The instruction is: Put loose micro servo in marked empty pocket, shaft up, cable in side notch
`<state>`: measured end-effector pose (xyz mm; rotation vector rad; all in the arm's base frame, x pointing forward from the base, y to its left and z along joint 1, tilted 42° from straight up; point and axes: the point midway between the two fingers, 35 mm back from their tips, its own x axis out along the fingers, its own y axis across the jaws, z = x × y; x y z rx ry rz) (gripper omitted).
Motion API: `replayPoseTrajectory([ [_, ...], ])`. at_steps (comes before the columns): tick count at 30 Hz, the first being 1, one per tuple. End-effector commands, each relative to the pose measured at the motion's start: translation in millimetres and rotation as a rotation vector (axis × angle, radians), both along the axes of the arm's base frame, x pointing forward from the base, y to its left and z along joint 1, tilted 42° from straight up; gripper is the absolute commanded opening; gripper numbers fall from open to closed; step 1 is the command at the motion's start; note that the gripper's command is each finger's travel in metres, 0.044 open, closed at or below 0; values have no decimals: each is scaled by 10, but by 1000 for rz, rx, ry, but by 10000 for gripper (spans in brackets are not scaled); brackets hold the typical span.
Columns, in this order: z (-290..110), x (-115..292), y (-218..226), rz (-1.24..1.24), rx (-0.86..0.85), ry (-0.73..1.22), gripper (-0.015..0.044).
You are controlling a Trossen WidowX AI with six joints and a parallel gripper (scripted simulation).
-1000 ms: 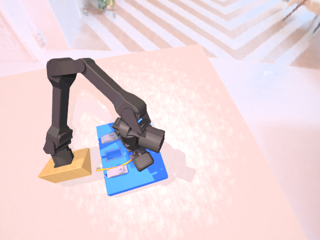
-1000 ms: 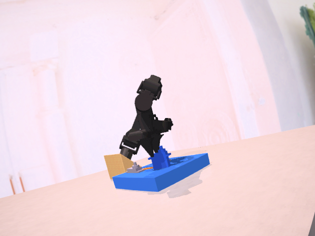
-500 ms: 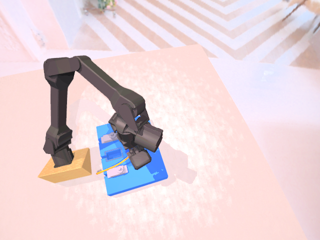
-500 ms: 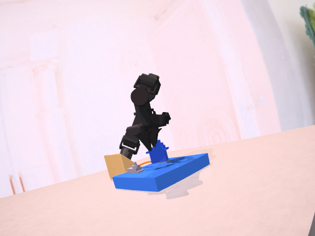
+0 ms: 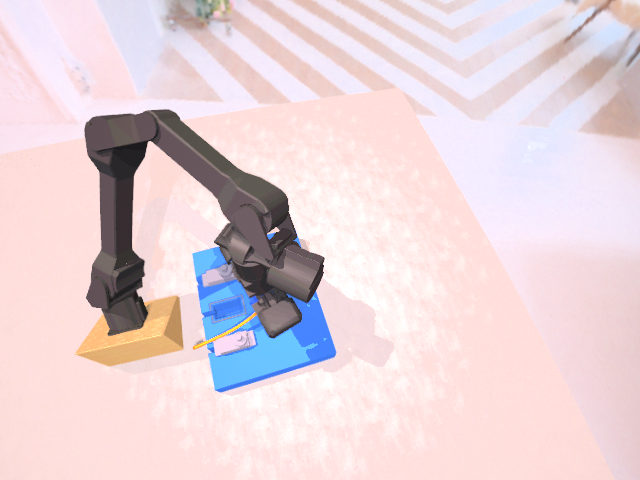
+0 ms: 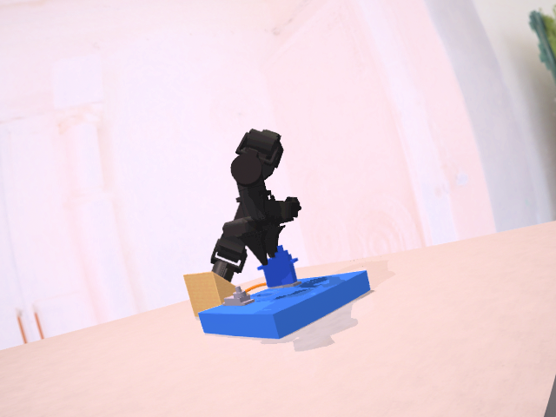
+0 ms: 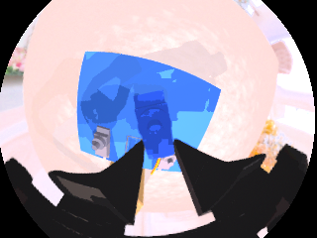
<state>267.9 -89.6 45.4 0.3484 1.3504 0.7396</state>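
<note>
Clamping the blue micro servo (image 6: 281, 269), apparently upright just off the deck (image 6: 314, 305), the gripper (image 6: 268, 251) has yet to seat it in the empty pocket (image 5: 227, 308).

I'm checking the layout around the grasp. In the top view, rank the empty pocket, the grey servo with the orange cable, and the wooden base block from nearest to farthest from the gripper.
1. Empty pocket, just left of the gripper, mid-deck.
2. Grey servo, at the deck's near edge, below the pocket.
3. Wooden base block, off the deck, far left under the arm.
</note>
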Motion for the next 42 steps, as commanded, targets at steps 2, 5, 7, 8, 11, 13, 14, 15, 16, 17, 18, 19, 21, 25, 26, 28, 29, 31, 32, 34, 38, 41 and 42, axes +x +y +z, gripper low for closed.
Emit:
replayPoseTrajectory([
  [2,32,-8,-12,-2,-7,-7,0],
  [5,34,-9,-10,-2,-7,-7,0],
  [7,35,-10,-9,-2,-7,-7,0],
  [8,37,-3,-8,-2,-7,-7,0],
  [11,52,56,4,-2,-7,-8,0],
  [13,68,118,17,-2,-7,-8,0],
  [14,74,140,23,-2,-7,-8,0],
  [15,77,155,27,-2,-7,-8,0],
  [16,79,160,28,-2,-7,-8,0],
  [17,84,160,34,-2,-7,-8,0],
  [18,96,160,48,-2,-7,-8,0],
  [19,112,160,65,-2,-7,-8,0],
  [21,157,159,118,-2,-6,-8,0],
  [25,214,156,186,-2,-6,-8,0],
  [26,214,156,186,-2,-6,-8,0],
  [28,214,156,186,-6,-5,-5,0],
  [29,214,156,186,-13,-5,2,0],
  [31,214,156,185,-39,-3,24,0],
  [32,214,156,185,-56,-2,39,0],
  [34,214,156,185,-95,0,73,0],
  [38,214,156,185,-153,3,123,0],
  [41,214,156,185,-153,3,123,0],
  [42,214,151,185,-153,3,123,0],
])
